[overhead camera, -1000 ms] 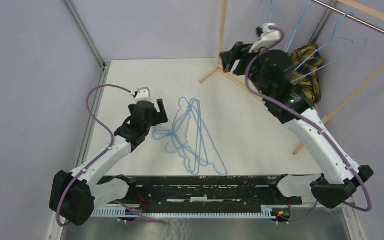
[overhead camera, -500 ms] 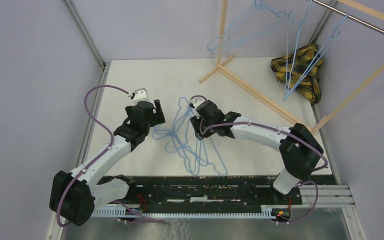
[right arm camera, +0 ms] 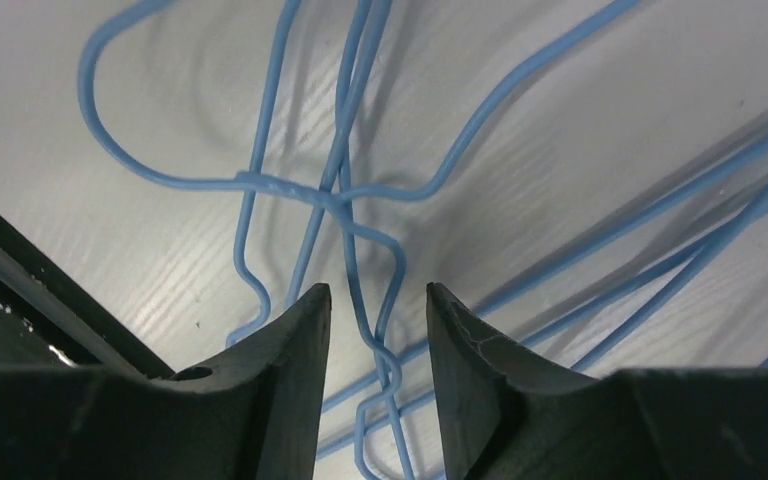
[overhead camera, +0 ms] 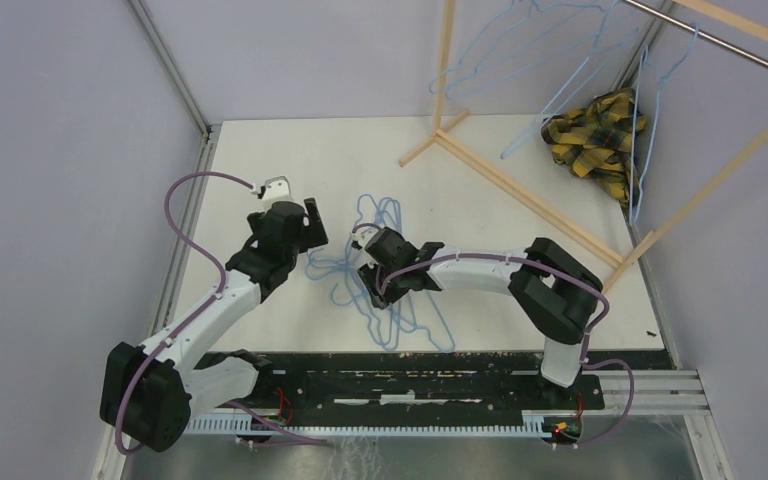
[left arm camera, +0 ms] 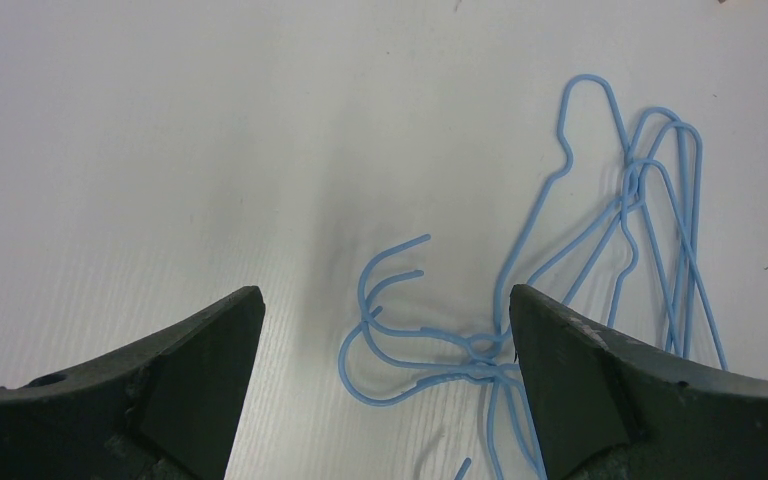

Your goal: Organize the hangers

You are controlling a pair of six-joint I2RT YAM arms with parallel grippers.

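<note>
- Change over the last sec: right gripper is no longer up at the wooden rack at 1 o'clock. It's now down mid-table, nose in the loose hangers.
- Rack side: hung hangers sit at diff angles vs half a sec ago, so I read them as swinging after a drop-off. Plaid cloth lies below them at 2 o'clock.
- Right claw: narrow gap, with two crossing wire strands running up between the fingers, just below a twisted neck. Not pinched yet, as far as I can see.
- Left gripper: barely moved, at 9 o'clock of the pile. Jaws are wide and hold nothing, and the hook ends lie on the table between its tips.
- Meaning: prob one hanger delivered and the next pick under way. The rest are tangled, so lifting one may drag its neighbours; I'd pin them w/ the left.
</note>
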